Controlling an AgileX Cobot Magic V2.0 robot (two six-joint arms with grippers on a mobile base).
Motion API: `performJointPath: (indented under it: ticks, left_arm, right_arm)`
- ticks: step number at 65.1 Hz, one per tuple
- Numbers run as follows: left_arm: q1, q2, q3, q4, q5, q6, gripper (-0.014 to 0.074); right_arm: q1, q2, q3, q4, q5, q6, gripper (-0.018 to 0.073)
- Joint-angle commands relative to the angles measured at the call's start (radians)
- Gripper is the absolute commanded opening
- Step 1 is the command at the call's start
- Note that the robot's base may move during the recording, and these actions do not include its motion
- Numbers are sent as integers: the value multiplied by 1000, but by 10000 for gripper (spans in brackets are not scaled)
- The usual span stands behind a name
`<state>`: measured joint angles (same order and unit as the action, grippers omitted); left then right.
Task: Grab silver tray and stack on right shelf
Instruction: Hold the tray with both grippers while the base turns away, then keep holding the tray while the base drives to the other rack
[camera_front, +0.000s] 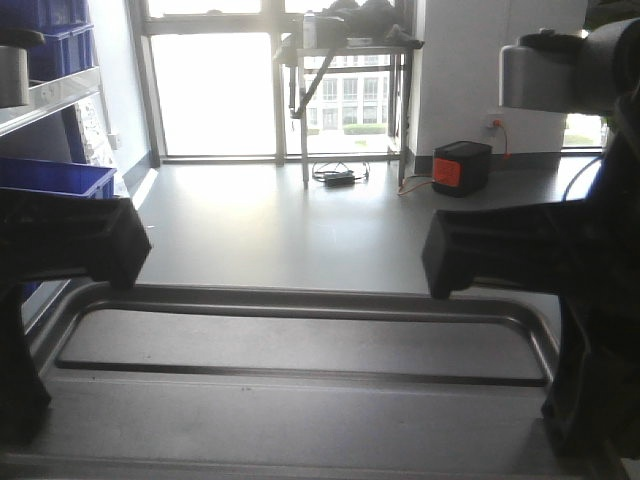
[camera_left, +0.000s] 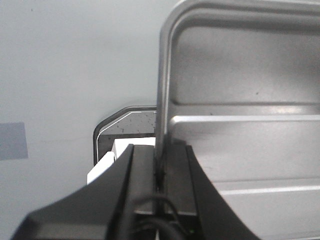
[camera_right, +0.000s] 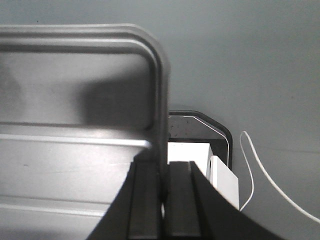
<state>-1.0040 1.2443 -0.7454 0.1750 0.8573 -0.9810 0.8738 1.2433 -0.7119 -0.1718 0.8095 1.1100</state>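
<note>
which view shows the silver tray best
The front-facing view: the silver tray spans it, far rim and ridge visible. The wrist views each show one corner, its rim clamped by the left gripper or right gripper.

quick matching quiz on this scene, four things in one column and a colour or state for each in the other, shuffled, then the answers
Things
1. silver tray
2. left gripper
3. right gripper
4. power box

Colour or state
A. orange and black
B. shut on the tray's left rim
C. shut on the tray's right rim
D. shiny metal, carried between the two arms

Pairs: 1-D, 2-B, 3-C, 4-A
</note>
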Motion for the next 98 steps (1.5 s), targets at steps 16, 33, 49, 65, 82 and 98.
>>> performJointPath:
  ticks: [16,33,49,65,82,98]
  left_arm:
    - [-3,-25,-19,34,39,-6,-100]
    - [-3,-25,-19,35,54,-6,-100]
    - [-3,-25,-19,35,58,-6,-100]
    - [-3,-25,-19,35,58,-6,-100]
    - [-3,-25,-19,35,58,-6,-100]
    - [-3,-25,-19,35,58,-6,-100]
  right_arm:
    - [-2,-26,-18,-42,42,-5,60]
    - [-2,-26,-18,-42,48,-5,60]
    - [-2,-26,-18,-42,50,-5,60]
    - [-2,-26,-18,-42,55,-5,60]
    - [-2,-26,-18,-42,62,-5,60]
    - [-2,-26,-18,-42,66,-5,60]
